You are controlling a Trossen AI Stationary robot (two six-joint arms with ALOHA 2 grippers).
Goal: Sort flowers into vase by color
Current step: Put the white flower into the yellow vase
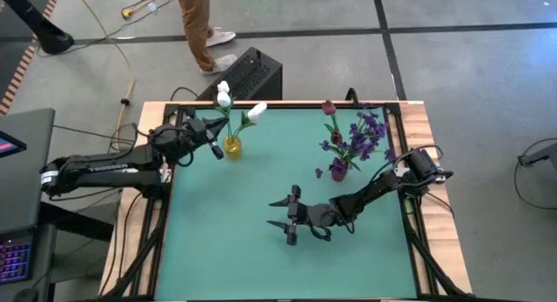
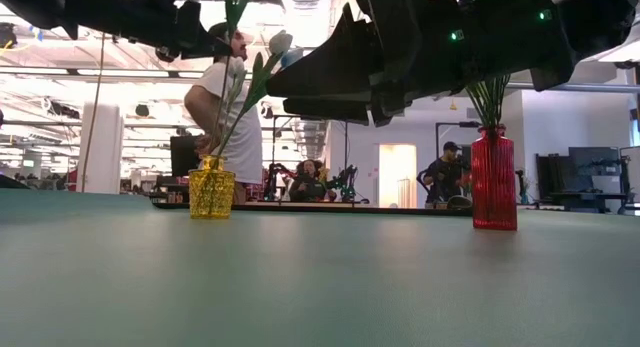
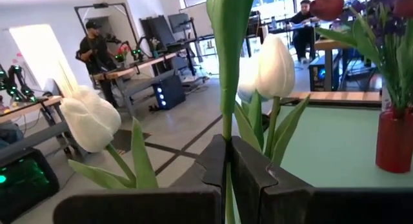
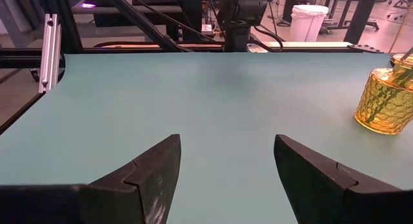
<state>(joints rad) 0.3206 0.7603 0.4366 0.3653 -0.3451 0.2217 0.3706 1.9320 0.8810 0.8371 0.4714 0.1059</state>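
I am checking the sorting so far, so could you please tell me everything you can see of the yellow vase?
The yellow vase is small, of see-through amber glass or plastic with a dimpled, faceted surface, bulbous below a narrower neck. It stands upright on the green table, toward its far left part. Green stems rise from its mouth, bearing white tulips. The left tool, just beside the vase, is shut on one green stem. The vase itself looks untouched by either tool.

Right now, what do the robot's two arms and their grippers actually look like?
Both arms are black and jointed, with black cables running along them. The left arm carries white lettering on its link, too small to read. The left gripper and the right gripper have dark, wedge-shaped fingers with a stepped seam in the side.
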